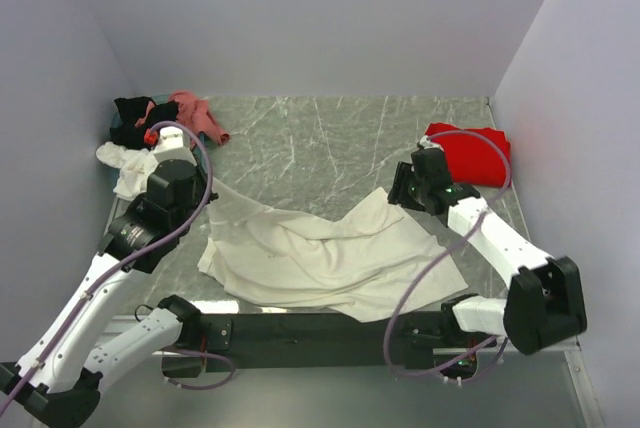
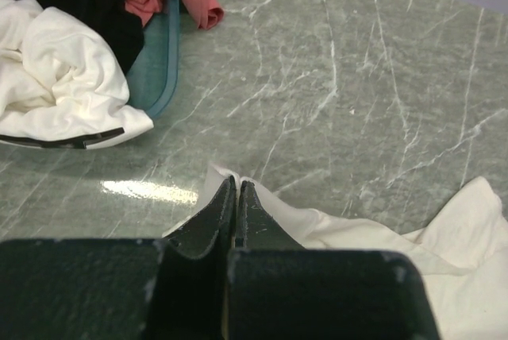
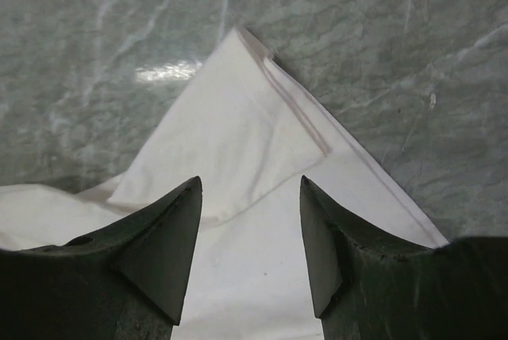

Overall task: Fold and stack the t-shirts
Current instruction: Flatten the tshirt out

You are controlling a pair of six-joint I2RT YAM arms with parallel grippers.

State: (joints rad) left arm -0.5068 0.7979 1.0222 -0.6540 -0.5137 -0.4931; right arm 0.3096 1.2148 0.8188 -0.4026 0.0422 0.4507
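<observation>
Lying rumpled across the middle of the grey-green marbled table (image 1: 330, 133), toward its near edge, the large cream-white cloth t-shirt (image 1: 320, 253) is only partly spread, with loose folds running through its body. The left gripper (image 2: 237, 189) is clenched on a corner of it near the left edge: cloth peeks out on both sides of the closed tips and runs in a drawn strip toward that arm. The right gripper (image 3: 250, 187) hovers over the hemmed corner on the shirt's right side, its fingers (image 3: 171, 237) spread apart with nothing between them. A folded bright red t-shirt (image 1: 470, 153) sits by the far right corner, and a heap of black, pink and white shirts (image 1: 128, 116) lies at the far left corner, partly over a curved teal tray rim (image 2: 163, 46). The cream shirt looks light and limp; it will likely sag and crease wherever it is unsupported and slide easily on the smooth table when pulled. The stitched hem at the corner under the right gripper seems the best hold, being doubled and firmer, though a deep pinch could catch a second layer beneath.
</observation>
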